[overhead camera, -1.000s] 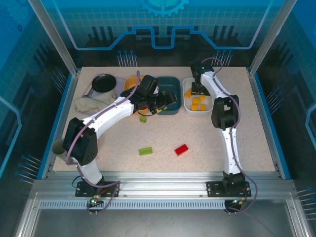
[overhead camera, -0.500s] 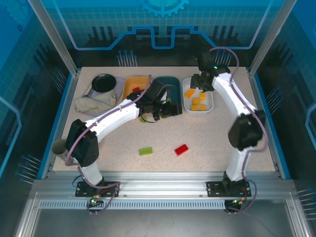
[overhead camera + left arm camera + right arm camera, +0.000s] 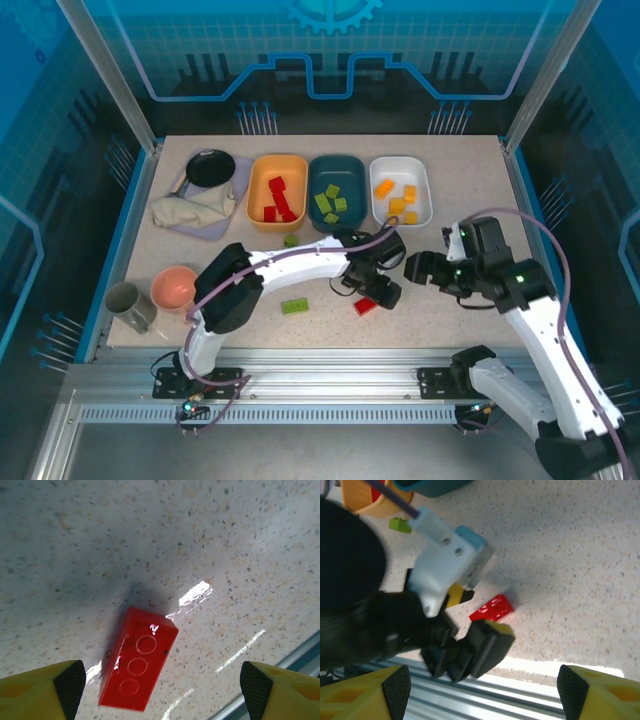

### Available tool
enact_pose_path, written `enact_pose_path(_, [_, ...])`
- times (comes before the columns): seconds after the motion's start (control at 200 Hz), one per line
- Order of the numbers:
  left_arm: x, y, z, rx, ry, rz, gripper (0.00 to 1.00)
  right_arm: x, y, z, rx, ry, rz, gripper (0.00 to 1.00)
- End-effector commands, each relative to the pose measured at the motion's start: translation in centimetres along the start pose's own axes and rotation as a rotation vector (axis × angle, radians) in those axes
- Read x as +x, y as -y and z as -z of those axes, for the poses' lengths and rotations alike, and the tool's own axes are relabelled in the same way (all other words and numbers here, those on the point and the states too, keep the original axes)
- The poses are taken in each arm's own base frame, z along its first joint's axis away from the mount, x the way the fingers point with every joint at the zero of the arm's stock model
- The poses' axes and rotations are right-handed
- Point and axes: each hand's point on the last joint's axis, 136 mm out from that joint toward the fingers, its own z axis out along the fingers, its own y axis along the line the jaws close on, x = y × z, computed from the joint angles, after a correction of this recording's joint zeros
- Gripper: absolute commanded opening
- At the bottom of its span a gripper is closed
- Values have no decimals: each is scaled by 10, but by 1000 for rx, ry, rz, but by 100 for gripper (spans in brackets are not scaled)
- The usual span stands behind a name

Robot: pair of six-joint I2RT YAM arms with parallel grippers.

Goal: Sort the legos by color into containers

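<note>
The red rectangular plastic brick [image 3: 138, 665] lay flat on the speckled tabletop [image 3: 240, 550], studs up, its long axis running from one o'clock to seven o'clock in the left wrist view. From above it [image 3: 367, 304] sat at about five o'clock of the dark teal plastic bin [image 3: 356, 166], well apart from the orange-yellow plastic bin [image 3: 255, 190], which already held red pieces and lay toward eleven o'clock.

The left gripper [image 3: 162, 687] hung over it with jaws spread wide, the brick between the fingers and touching neither. The right gripper [image 3: 485, 690] was likewise released and empty, at three o'clock of the brick.

The brick looked light and rigid, and its glossy skin threw back the lamps, so it would probably be slippery. The best hold seemed to be across the narrow width, pads on the two long flat side walls at mid-length. The jaws did not yet look square to those walls, so a turn of the wrist seemed needed. A finger landing first would likely skid so light a piece along the table or spin it.
</note>
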Motion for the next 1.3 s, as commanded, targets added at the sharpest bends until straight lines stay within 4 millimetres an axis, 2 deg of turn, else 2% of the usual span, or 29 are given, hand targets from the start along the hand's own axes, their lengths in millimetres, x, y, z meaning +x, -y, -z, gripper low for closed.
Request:
enact_pose_path(0.0, [7, -10, -13, -87, -47, -56, 83, 26, 9, 8, 3, -67, -70, 80])
enact_pose_path(0.11, [16, -17, -27, -148, -78, -62, 81, 25, 10, 15, 4, -43, -70, 80])
enact_pose_path(0.23, [22, -28, -36, -206, -90, -64, 79, 24, 9, 14, -4, -36, -80, 79])
enact_pose_path(0.44, [26, -32, -44, -229, -92, -52, 42, 24, 10, 11, -10, -36, -86, 78])
enact_pose_path(0.51, [24, -32, -41, -231, -79, -41, 33, 24, 11, 10, -9, -39, -80, 78])
enact_pose_path(0.615, [18, -35, -29, -243, -40, -17, 31, 20, 0, 9, -61, -38, -42, 76])
enact_pose_path(0.68, [11, -39, -15, -241, -12, 21, 30, 15, -17, 10, -147, -30, 11, 76])
enact_pose_path(0.75, [2, -49, 5, -230, 25, 84, 30, 6, -47, 18, -299, 1, 96, 75])
enact_pose_path(0.835, [-10, -68, 34, -203, 79, 173, 31, -6, -72, 27, -409, 45, 172, 75])
enact_pose_path(0.98, [-30, -116, 78, -174, 158, 320, 31, -28, -100, 18, -431, 84, 272, 74])
enact_pose_path(1.145, [-56, -191, 114, -162, 250, 500, 31, -62, -151, -11, -437, 140, 377, 74])
enact_pose_path(1.215, [-70, -222, 122, -141, 287, 584, 31, -78, -172, -30, -429, 135, 390, 74])
enact_pose_path(1.295, [-84, -259, 124, -112, 313, 683, 31, -94, -185, -51, -416, 120, 373, 74])
